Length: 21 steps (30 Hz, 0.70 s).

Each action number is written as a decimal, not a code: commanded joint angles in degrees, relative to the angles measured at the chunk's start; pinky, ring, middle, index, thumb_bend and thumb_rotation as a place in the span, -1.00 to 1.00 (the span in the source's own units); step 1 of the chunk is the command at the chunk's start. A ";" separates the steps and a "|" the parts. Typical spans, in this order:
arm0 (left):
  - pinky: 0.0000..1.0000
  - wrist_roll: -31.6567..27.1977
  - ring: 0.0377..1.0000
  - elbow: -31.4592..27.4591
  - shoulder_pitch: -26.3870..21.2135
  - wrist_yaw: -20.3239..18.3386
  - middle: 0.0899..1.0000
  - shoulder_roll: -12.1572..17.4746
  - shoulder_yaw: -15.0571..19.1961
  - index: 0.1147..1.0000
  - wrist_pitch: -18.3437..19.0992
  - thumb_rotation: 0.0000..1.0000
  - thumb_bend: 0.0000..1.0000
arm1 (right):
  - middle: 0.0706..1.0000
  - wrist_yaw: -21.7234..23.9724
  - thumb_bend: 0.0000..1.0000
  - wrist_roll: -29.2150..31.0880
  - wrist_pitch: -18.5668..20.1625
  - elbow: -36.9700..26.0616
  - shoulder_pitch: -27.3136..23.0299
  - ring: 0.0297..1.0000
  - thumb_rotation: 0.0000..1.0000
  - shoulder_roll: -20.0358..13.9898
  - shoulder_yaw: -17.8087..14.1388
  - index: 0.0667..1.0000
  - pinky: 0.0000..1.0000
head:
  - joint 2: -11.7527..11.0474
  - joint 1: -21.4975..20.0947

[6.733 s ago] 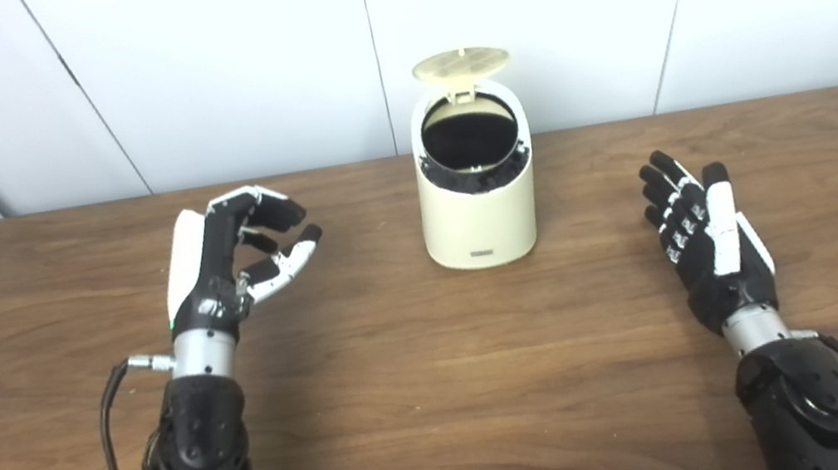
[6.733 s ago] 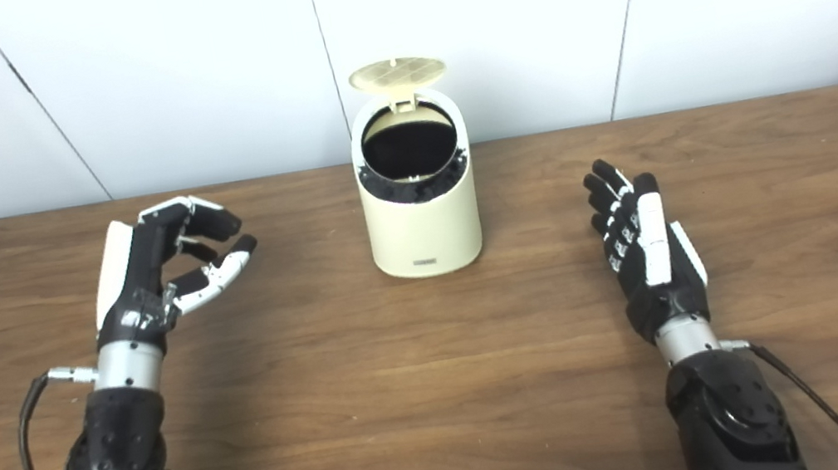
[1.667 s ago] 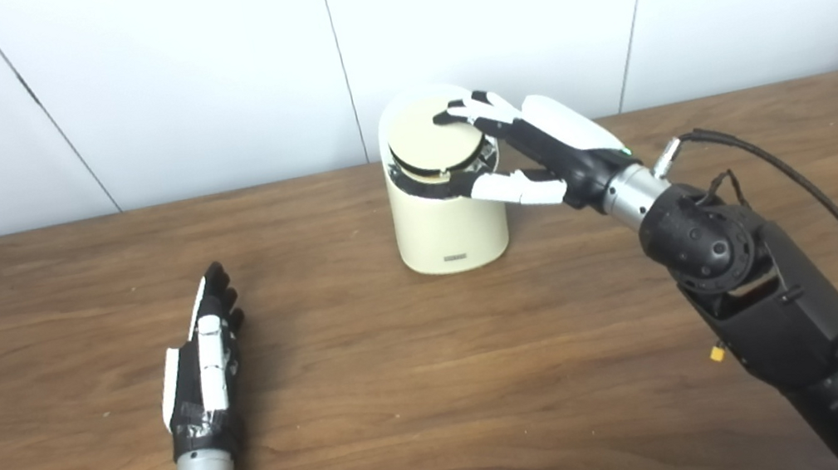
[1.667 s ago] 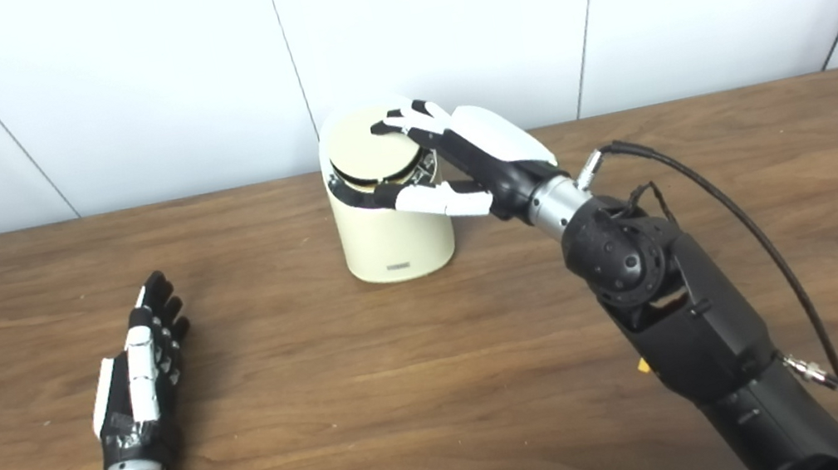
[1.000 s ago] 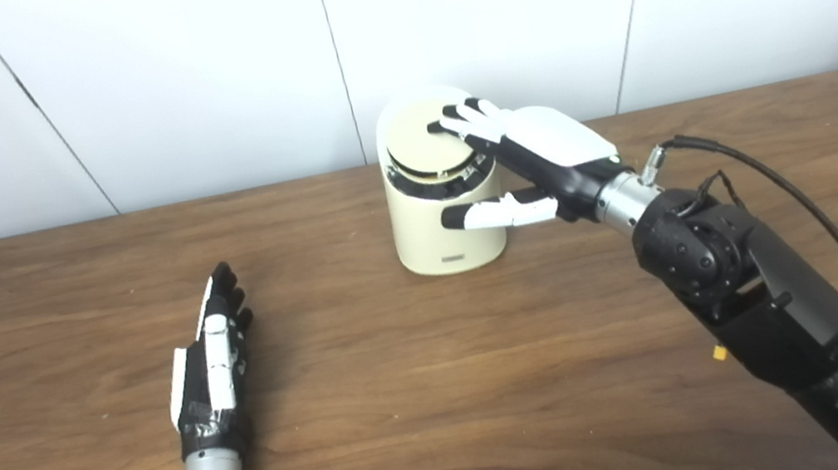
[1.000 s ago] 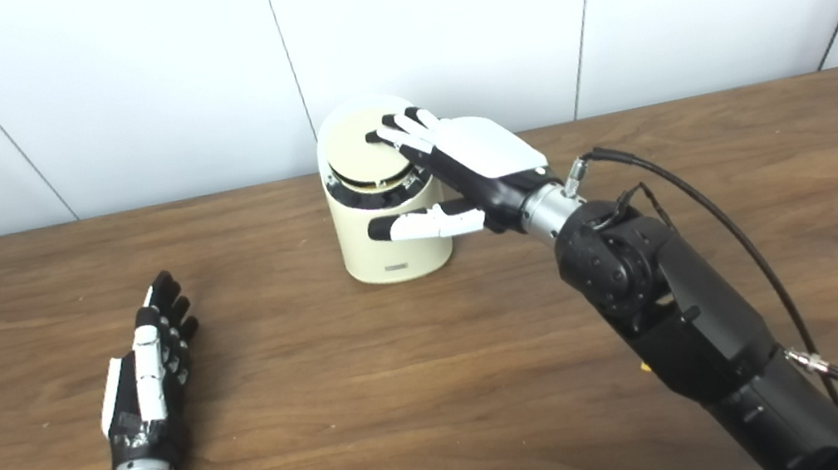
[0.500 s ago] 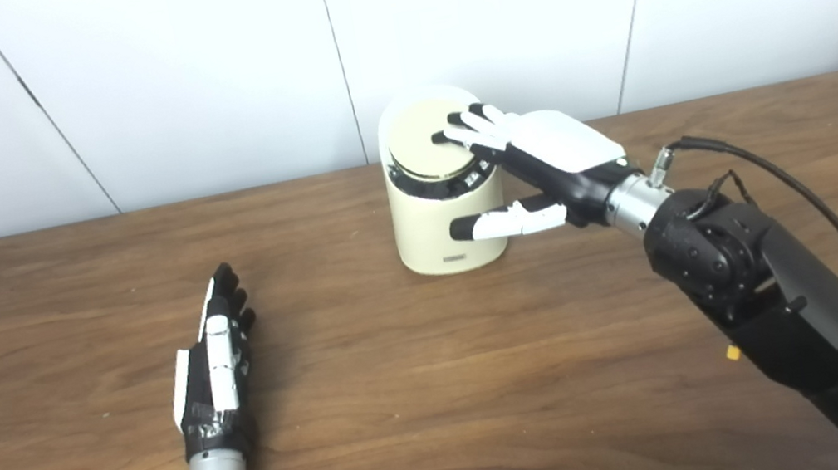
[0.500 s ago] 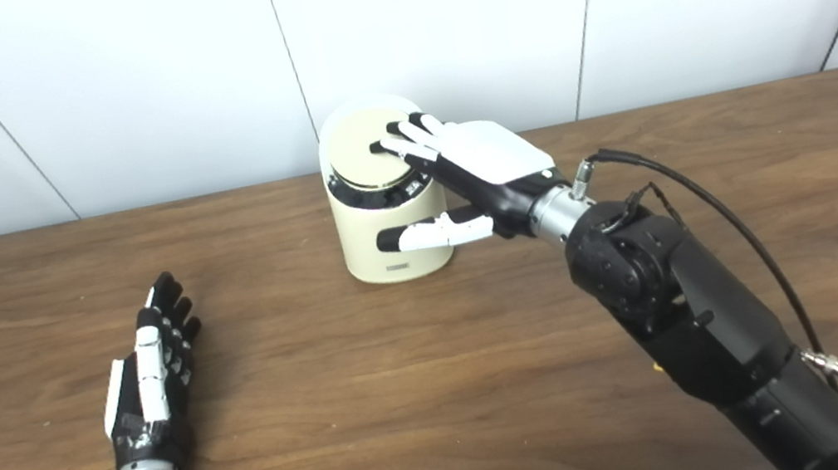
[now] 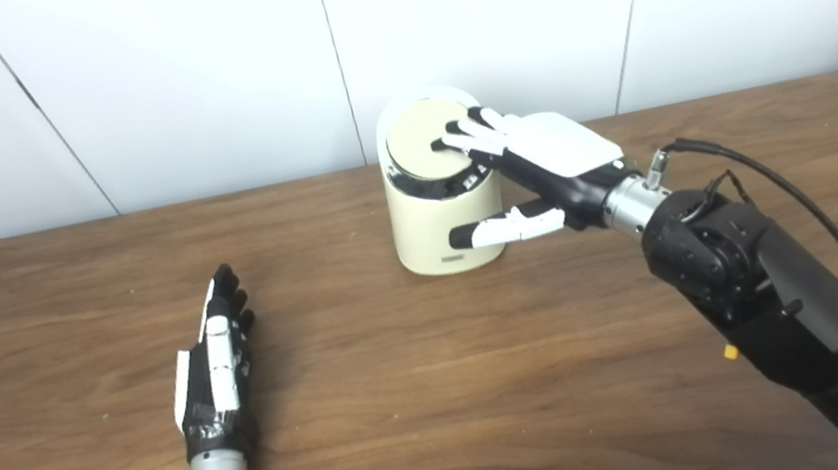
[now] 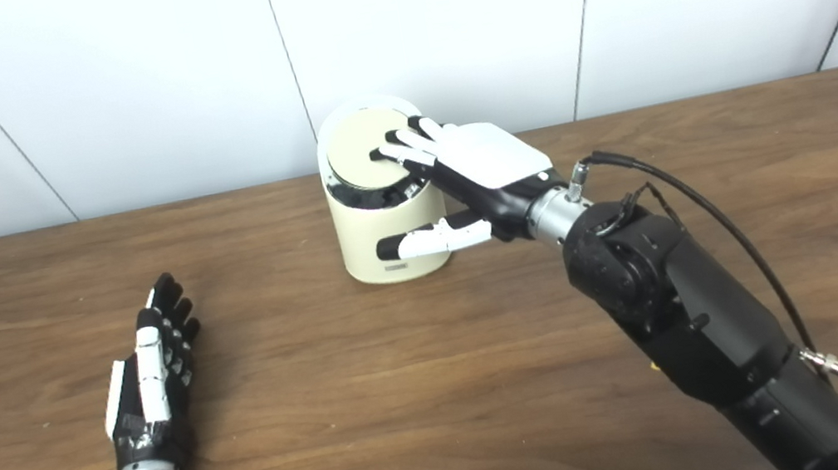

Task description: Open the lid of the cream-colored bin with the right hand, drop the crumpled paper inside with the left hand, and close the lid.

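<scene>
Cream-colored bin (image 9: pixel 445 214) at 12 o'clock on the counter (image 9: pixel 445 399), near the far edge and just in front of the white wall panels (image 9: pixel 192 77). Lid (image 9: pixel 423 140) down flat in its dark rim, so closing step judged in hand or just finished. Right robot hand (image 9: pixel 534 162) reaching in from 3 o'clock, fingers (image 9: pixel 464 137) spread and laid on the lid's right half, thumb (image 9: pixel 506 228) stretched apart across the bin's front wall; holding nothing, pressing rather than gripping. Left robot hand (image 9: pixel 213 368) at 8 o'clock, on edge on the counter, fingers straight and close together, empty, well apart from the bin. No crumpled paper visible anywhere on the counter; presumably inside the bin, cannot confirm with lid shut. Next move, as a judgement: lift fingers straight up off the lid, clear the thumb from the front wall, then draw back toward 4 o'clock without nudging the bin. Risk: thumb dragging the light bin forward on release. Room: little between bin and wall at 12 o'clock; wide bare counter from 3 through 9 o'clock; right arm cable (image 9: pixel 791 193) looping free at 3 o'clock.
</scene>
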 commanded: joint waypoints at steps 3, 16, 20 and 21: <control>1.00 0.29 1.00 -1.31 0.60 0.02 1.00 -0.11 -0.66 1.00 0.45 1.00 -0.08 | 0.97 3.87 0.24 -1.00 1.33 1.64 -0.22 1.00 1.00 -0.15 1.32 0.81 1.00 | 0.39 0.03; 1.00 -0.40 1.00 -1.77 0.50 0.53 1.00 -0.42 -0.62 1.00 1.57 1.00 -0.10 | 1.00 5.14 0.24 -2.69 1.54 0.84 0.01 1.00 1.00 -0.23 2.25 0.78 1.00 | 0.82 0.45; 1.00 -0.52 1.00 -1.77 0.36 0.62 1.00 -0.40 -0.51 1.00 1.70 0.99 -0.13 | 1.00 6.09 0.25 -3.60 1.94 0.78 -0.05 1.00 1.00 -0.24 2.73 0.76 1.00 | 0.79 0.62; 1.00 -0.49 1.00 -1.75 0.37 0.64 1.00 -0.39 -0.52 1.00 1.65 0.99 -0.13 | 1.00 6.56 0.25 -3.85 2.15 0.71 -0.11 1.00 1.00 -0.27 2.88 0.76 1.00 | 0.51 0.94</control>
